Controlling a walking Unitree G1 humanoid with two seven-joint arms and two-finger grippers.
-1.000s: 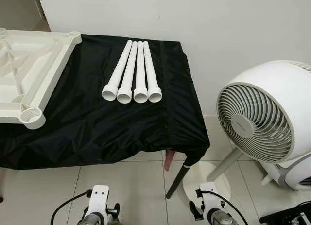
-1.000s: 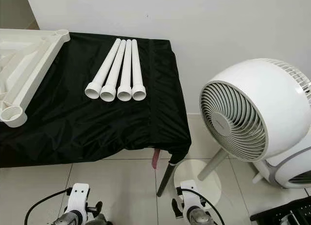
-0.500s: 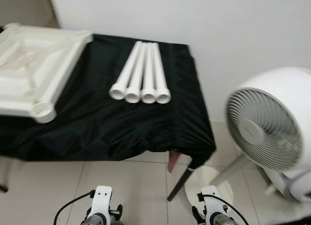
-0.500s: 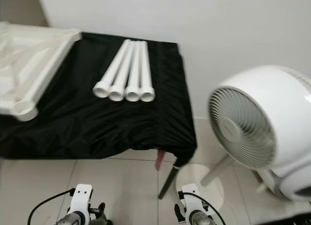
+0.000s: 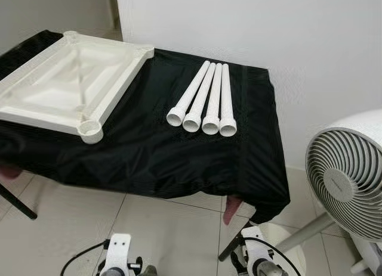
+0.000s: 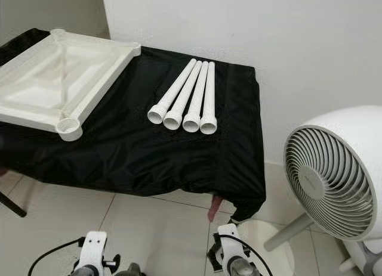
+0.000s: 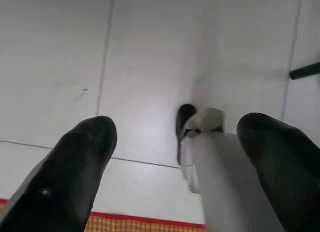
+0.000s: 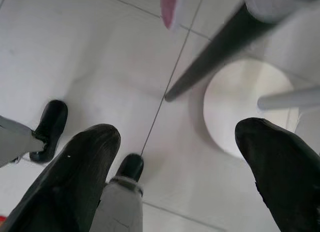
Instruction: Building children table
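Note:
A cream plastic table top lies upside down on the left of a black-covered table, a round leg socket at its near corner. To its right several white tube legs lie side by side, wide ends toward me. Both arms hang low in front of the table, left wrist and right wrist. My left gripper is open over floor tiles. My right gripper is open too, holding nothing.
A white pedestal fan stands on the floor right of the table, its round base by the table's black leg. A pink tag hangs under the cloth's corner. A white wall runs behind the table.
The whole view has swung left, so the table top shows more fully and the fan sits nearer the right edge. The parts on the table have not moved. Both arms still hang.

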